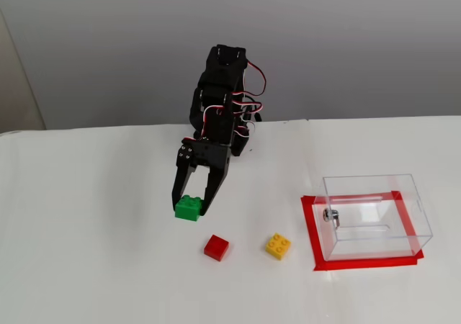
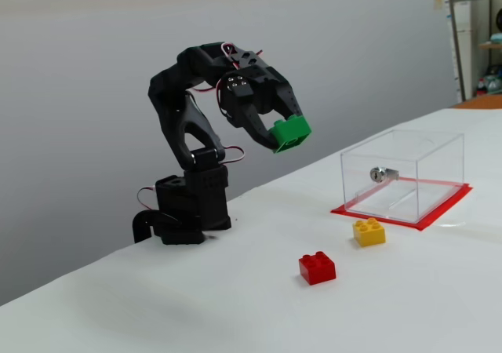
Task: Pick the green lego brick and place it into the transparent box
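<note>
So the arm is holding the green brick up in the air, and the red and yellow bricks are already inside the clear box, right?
Not quite. The gripper does hold the green lego brick in the air, but the red brick and yellow brick lie on the table beside the transparent box, outside it. Both fixed views show this; the box holds no bricks.
</note>
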`<action>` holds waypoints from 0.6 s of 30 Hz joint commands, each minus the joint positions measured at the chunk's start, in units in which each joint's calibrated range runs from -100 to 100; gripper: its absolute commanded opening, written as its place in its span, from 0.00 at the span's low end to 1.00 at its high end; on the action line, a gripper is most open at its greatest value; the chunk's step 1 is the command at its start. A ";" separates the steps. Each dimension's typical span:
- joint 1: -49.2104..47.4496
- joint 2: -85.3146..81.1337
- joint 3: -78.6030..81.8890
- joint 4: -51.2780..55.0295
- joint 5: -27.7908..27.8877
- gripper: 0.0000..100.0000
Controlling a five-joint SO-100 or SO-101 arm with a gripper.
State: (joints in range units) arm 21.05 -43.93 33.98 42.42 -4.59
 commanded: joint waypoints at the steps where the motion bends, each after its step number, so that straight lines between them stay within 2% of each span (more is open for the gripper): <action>1: -7.18 -4.65 -1.07 0.40 0.16 0.07; 18: -39.64 -20.94 10.68 0.40 0.21 0.08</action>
State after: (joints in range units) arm -14.64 -61.95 43.87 42.42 -4.59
